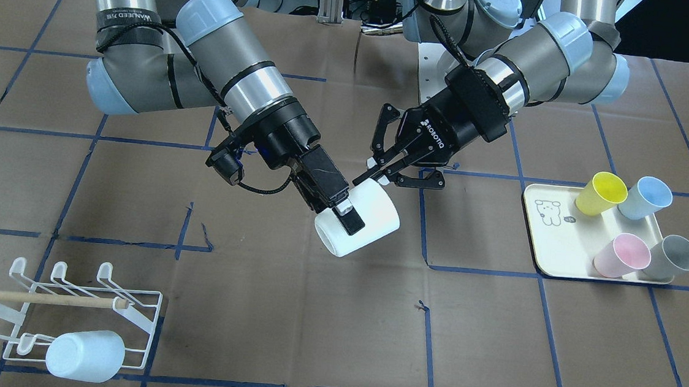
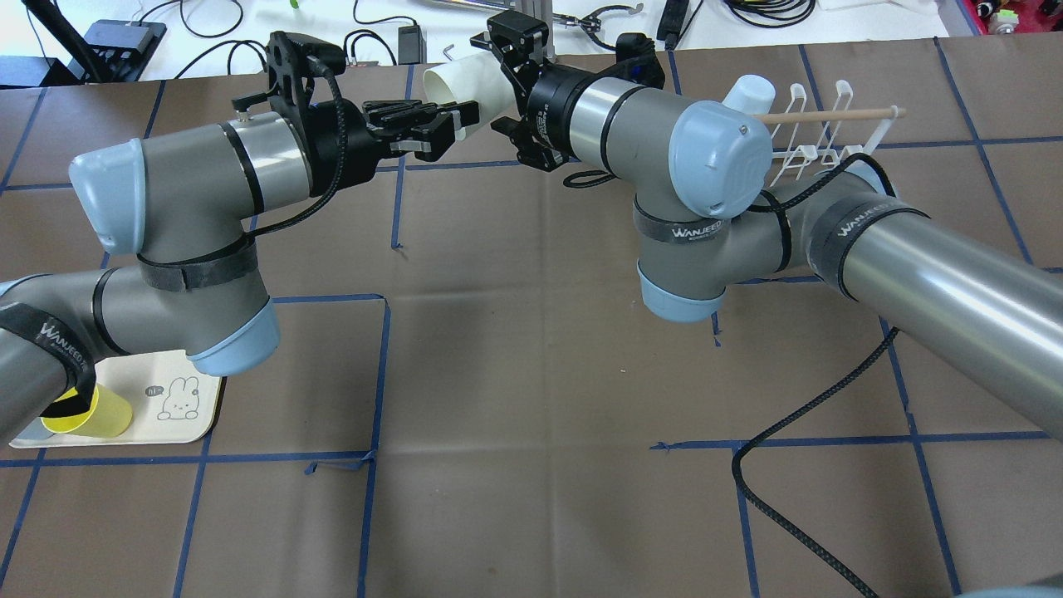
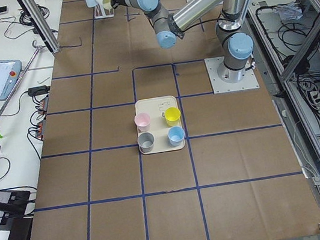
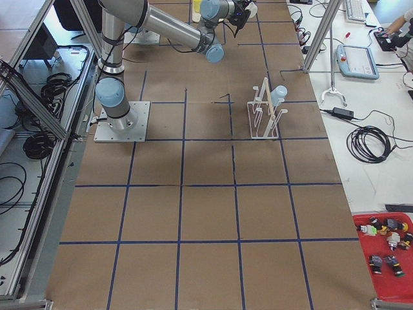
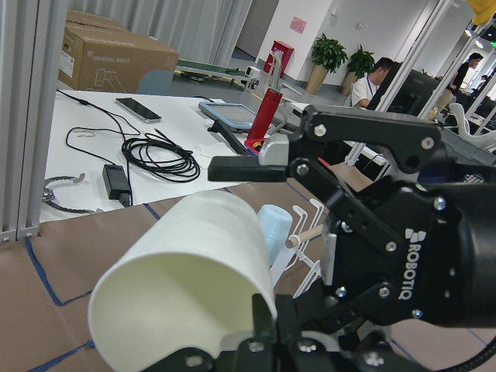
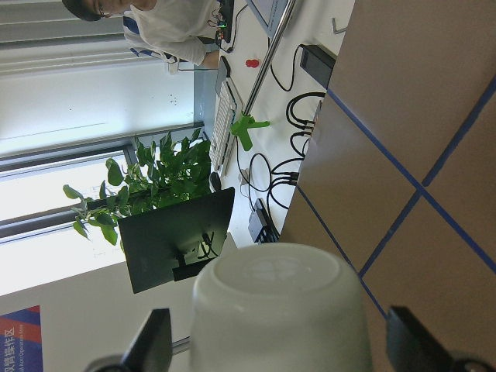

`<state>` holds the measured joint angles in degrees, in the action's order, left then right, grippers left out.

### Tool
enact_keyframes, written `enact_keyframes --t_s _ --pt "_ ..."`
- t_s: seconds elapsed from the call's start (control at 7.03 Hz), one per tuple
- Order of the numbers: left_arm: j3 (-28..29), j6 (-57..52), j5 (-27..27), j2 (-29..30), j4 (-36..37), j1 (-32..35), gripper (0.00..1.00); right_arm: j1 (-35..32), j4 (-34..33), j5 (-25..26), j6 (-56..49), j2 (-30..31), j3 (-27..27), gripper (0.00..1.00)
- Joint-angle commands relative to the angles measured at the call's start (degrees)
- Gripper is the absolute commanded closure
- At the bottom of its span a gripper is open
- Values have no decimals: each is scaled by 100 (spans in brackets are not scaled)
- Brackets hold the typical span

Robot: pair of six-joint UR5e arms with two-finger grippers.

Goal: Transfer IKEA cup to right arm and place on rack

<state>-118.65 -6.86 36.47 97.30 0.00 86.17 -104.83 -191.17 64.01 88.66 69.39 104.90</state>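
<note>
The white IKEA cup hangs tilted in the air above the table's middle. My left gripper is shut on the cup's rim; its fingers pinch the near edge in the left wrist view. My right gripper straddles the cup's body. In the right wrist view its fingers stand open on both sides of the cup, with small gaps. The white wire rack with its wooden dowel stands near the table's long edge on my right side, and it also shows in the overhead view.
A pale blue cup sits on the rack. A cream tray on my left side holds yellow, blue, pink and grey cups. A black cable trails over the table.
</note>
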Motion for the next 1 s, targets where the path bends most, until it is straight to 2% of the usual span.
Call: enact_keyframes --t_s 0.0,0.43,0.57,0.71,0.85 --pt "0 0 0 -1 0 14 94 -11 9 -12 2 -5 -4 22" --pt "0 61 9 -9 0 14 90 -11 -8 -12 -7 -5 -4 53" --pt "26 70 17 -9 0 14 76 -2 -8 -12 -7 -5 -4 56" --pt "35 166 44 -9 17 14 43 -2 -8 -90 -7 -5 -4 60" --pt "53 324 53 -18 26 14 28 -2 0 -186 -7 4 -4 61"
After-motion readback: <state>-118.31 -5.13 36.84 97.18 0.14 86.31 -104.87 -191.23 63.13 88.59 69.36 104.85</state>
